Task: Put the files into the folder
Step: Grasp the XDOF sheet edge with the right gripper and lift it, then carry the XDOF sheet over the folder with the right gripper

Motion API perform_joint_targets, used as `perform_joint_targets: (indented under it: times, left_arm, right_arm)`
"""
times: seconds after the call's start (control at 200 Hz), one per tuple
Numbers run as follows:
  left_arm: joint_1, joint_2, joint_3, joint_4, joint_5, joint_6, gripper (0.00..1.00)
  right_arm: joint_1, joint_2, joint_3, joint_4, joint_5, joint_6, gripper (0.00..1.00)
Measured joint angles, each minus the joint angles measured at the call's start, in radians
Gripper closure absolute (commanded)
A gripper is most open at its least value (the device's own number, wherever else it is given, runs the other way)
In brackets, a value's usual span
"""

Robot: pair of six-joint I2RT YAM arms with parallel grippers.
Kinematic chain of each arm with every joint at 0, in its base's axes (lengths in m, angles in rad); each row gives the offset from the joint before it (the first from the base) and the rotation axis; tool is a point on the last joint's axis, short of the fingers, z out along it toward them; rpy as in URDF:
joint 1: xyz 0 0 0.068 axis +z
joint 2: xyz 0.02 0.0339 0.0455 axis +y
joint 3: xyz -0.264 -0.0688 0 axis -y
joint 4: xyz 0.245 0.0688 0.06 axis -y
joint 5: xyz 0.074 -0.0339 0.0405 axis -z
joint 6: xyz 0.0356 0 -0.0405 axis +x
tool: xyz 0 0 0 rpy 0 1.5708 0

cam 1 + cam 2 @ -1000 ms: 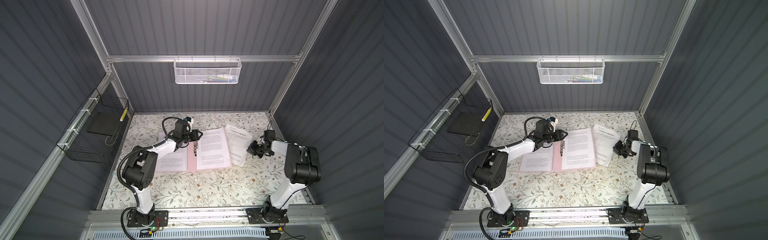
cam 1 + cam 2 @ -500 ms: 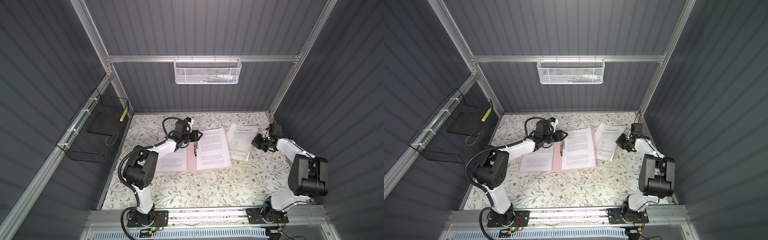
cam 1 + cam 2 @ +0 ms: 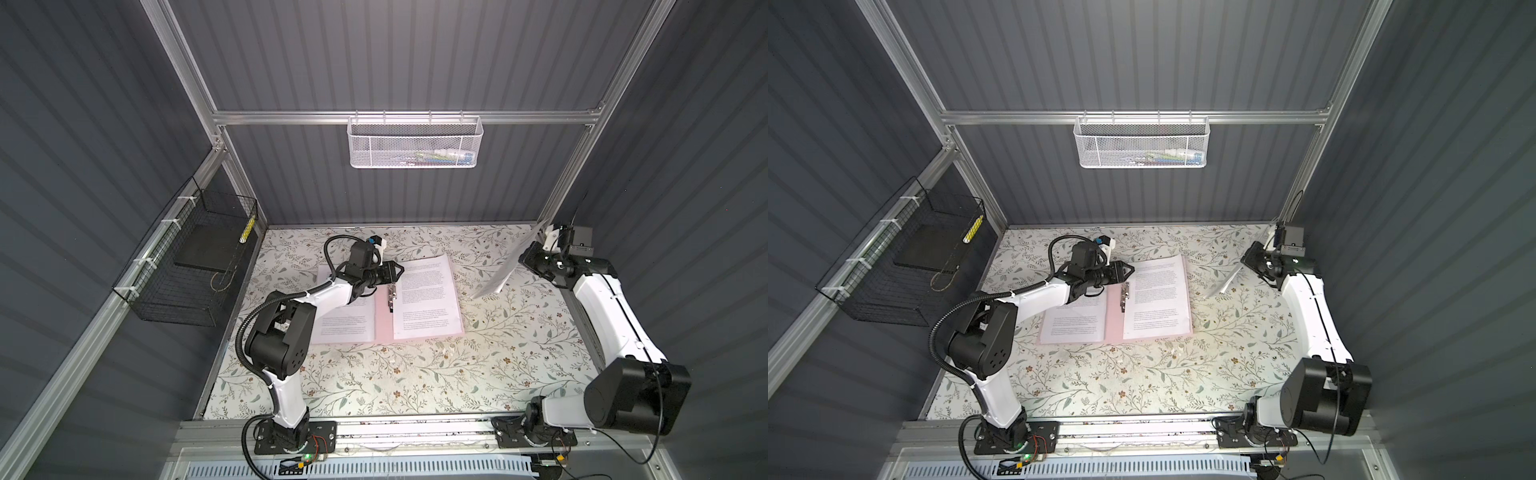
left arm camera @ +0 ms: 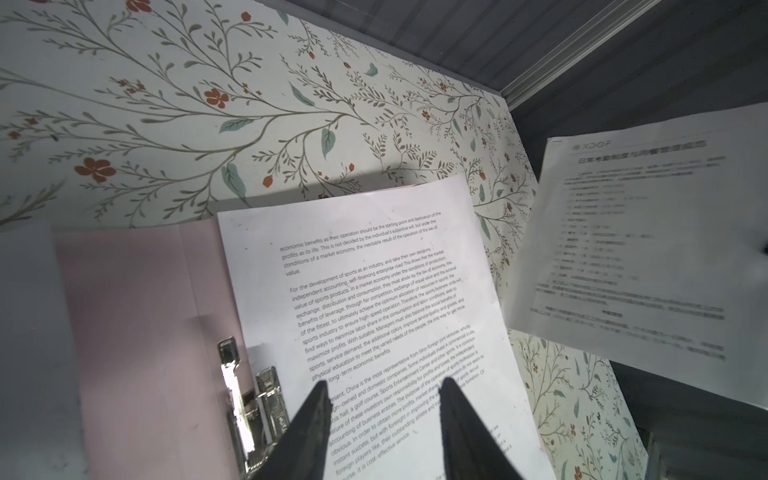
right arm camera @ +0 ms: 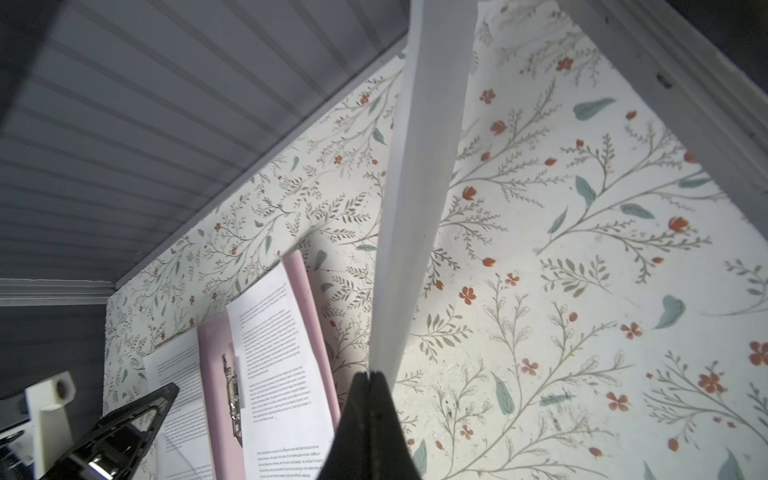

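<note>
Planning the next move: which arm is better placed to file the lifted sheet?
Right: the right gripper is shut on the lifted sheet; the left gripper, open and empty, sits beside the folder's clip.

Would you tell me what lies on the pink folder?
One printed sheet lies on the right flap, a second sheet on the left flap, the metal clip along the spine. The left arm hides the second sheet's far part.
</note>
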Motion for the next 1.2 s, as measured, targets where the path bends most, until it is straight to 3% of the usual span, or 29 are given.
perform_joint_targets:
  times: [0.285,0.56,0.906,1.201]
  left_arm:
    - [0.009,-0.072,-0.069,0.028,-0.061,-0.002,0.55]
    - [0.038,-0.199,-0.159,0.045,-0.12,-0.002,0.54]
    - [0.056,-0.278,-0.217,0.046,-0.161,-0.001,0.48]
    - [0.057,-0.308,-0.251,0.035,-0.176,-0.001,0.48]
  right_arm:
    - [0.128,-0.026,0.226,-0.047,0.005,-0.008,1.0]
    - [0.298,0.027,0.354,-0.046,-0.13,-0.007,1.0]
    - [0.455,0.244,0.359,0.0,-0.289,0.006,1.0]
    - [0.452,0.298,0.216,0.135,-0.377,0.044,1.0]
